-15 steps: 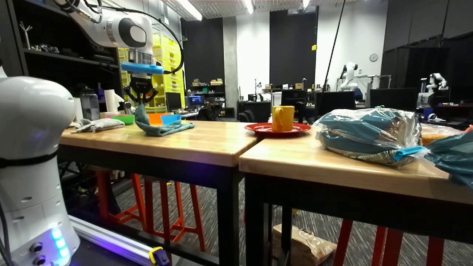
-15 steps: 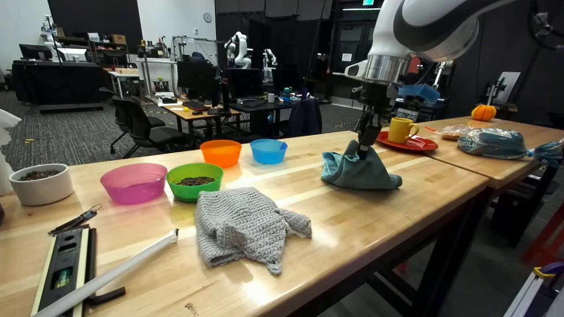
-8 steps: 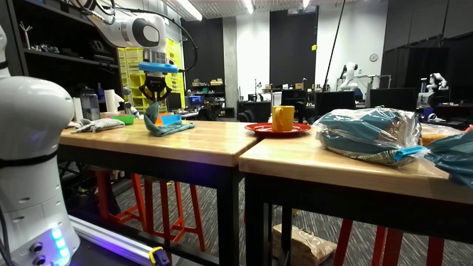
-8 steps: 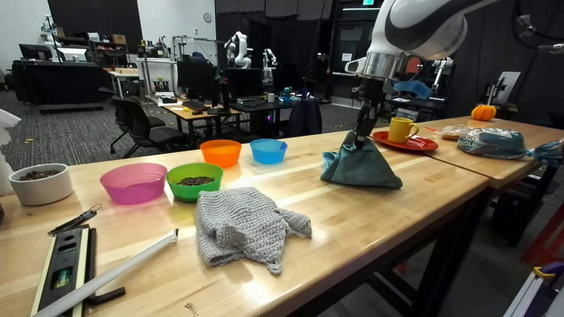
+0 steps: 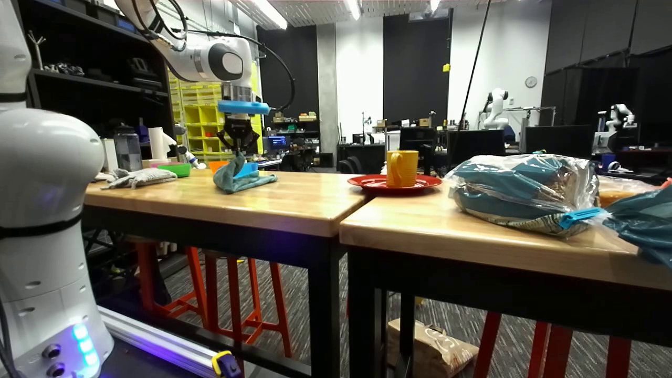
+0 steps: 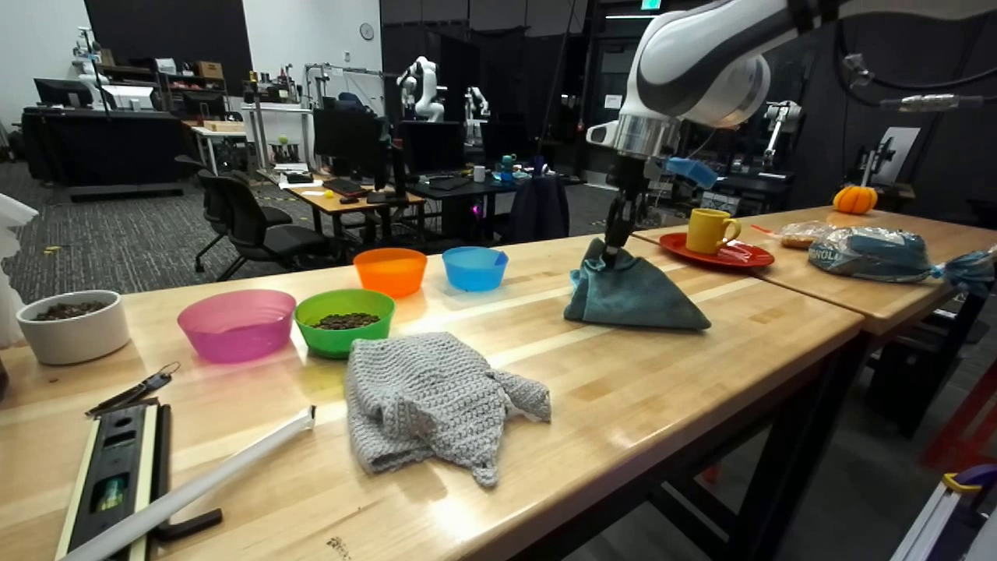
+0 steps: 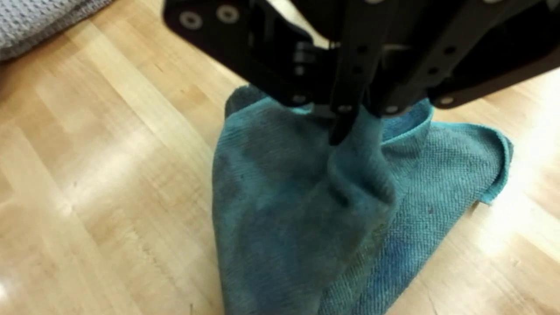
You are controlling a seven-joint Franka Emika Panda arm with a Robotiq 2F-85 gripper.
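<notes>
A black jointed gripper (image 6: 614,253) is grasping a soft, ribbed teal cloth (image 7: 297,188) between its clenched jaws.
In the wrist view, the cloth extends from the centre to the bottom edge, pinched into a tent-like peak, its hem curling at the right, over a glossy striped wooden tabletop (image 7: 109,197). A coarse grey knitted piece (image 7: 39,22) shows in the upper left corner. In an exterior view, a smooth, round orange bowl (image 6: 389,273) stands left of the cloth.

The wrist view looks closely down on the teal cloth (image 7: 315,210) that both exterior views show farther off.
</notes>
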